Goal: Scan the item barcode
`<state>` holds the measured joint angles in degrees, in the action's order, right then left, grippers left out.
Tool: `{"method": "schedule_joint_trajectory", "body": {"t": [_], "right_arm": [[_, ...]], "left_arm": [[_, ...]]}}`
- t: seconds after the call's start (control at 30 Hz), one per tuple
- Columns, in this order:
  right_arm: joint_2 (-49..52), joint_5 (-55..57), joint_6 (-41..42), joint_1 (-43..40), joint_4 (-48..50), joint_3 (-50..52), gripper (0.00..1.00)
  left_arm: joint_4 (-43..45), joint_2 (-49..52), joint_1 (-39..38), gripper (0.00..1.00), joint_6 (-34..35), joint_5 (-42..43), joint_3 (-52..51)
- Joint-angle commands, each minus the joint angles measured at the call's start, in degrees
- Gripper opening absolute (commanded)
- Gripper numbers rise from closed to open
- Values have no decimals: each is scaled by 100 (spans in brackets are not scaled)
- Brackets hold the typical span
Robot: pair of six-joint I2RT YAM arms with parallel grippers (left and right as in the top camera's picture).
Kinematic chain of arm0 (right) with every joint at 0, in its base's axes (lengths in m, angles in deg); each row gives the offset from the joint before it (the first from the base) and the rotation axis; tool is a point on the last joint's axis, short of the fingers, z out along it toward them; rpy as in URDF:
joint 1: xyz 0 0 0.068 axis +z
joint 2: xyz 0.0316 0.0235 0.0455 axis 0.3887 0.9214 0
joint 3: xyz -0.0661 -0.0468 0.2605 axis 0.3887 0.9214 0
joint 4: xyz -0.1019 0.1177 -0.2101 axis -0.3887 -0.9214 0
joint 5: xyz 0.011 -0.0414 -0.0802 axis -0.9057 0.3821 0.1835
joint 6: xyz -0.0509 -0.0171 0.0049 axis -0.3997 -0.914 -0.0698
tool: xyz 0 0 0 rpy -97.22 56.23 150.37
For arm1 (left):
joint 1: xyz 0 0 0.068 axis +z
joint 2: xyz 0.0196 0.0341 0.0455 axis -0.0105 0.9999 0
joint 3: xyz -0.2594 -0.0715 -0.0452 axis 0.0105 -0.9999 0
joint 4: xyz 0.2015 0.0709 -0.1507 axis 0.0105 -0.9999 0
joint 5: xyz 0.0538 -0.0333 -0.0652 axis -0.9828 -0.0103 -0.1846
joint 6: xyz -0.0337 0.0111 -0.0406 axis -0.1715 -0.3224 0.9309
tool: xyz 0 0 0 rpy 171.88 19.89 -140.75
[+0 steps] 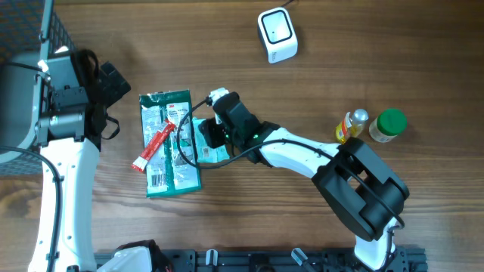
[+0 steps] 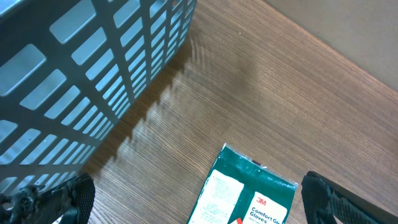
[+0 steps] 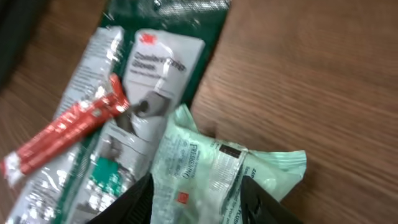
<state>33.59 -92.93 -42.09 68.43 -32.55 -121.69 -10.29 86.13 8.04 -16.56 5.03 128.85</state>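
Observation:
A pale green wipes packet (image 3: pixel 211 168) lies flat, partly over a dark green gloves package (image 3: pixel 161 56). A red sachet (image 3: pixel 68 134) rests across that package. My right gripper (image 3: pixel 196 202) is low over the wipes packet, open, one finger on each side of it. From overhead the right gripper (image 1: pixel 203 138) covers most of the packet (image 1: pixel 215 154), beside the gloves package (image 1: pixel 170 143). My left gripper (image 2: pixel 199 214) hangs wide open and empty to the left of the gloves package (image 2: pixel 249 193). A white scanner (image 1: pixel 277 34) stands at the back of the table.
A grey slotted basket (image 2: pixel 81 74) stands at the far left, close to the left arm. A small yellow bottle (image 1: pixel 352 125) and a green-capped jar (image 1: pixel 388 125) sit at the right. The right arm's base (image 1: pixel 333 259) is at the front right.

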Motion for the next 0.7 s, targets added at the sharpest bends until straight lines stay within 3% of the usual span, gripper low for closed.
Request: {"method": "schedule_joint_trajectory", "body": {"t": [0.0, 0.33, 0.67], "right_arm": [[48, 455, -98, -13, -402, -15, 46], [-442, 876, -28, -13, -1779, -20, 44], [-1298, 892, 1394, -13, -3764, -26, 38]], "left_arm": [[15, -4, 22, 100, -50, -31, 20], [15, -4, 22, 100, -50, -31, 20], [15, -4, 22, 100, -50, -31, 20]]}}
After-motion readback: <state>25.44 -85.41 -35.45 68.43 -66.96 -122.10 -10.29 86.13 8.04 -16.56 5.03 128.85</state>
